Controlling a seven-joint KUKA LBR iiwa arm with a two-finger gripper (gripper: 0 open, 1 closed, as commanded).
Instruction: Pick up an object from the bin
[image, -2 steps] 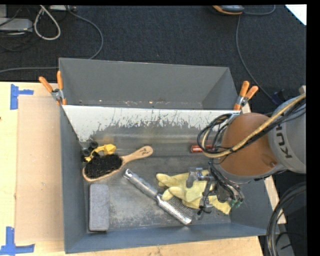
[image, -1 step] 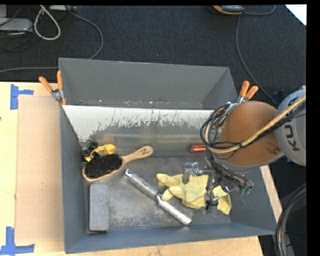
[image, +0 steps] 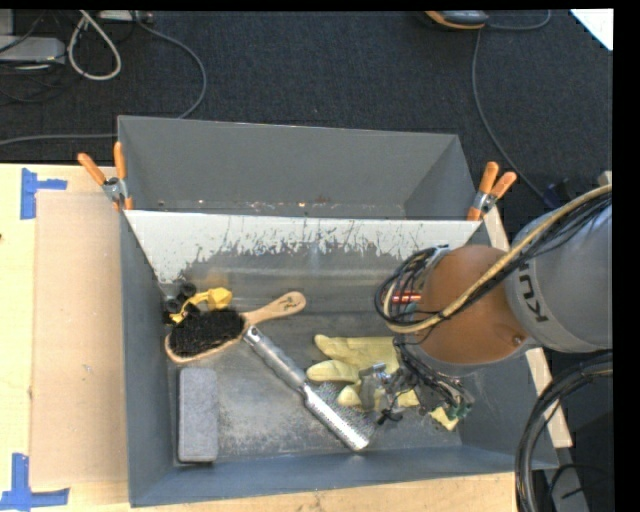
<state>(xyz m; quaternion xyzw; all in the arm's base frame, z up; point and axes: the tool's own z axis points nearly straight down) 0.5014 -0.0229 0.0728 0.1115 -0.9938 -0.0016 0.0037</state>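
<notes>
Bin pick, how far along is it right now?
Done: the gripper is low in the bin, front right, at the pale yellow glove. In hand: nothing visibly held. Left: grasp and lift. The brush, grey block and metal grater lie close together.

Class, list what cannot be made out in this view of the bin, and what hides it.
Pale yellow glove: its right end is hidden beneath the gripper and the arm's orange cover, camera view.
Small yellow and black thing beside the hairbrush: too small to identify, camera view.

Letters "KU" on grey robot arm (image: 568, 272)
</notes>
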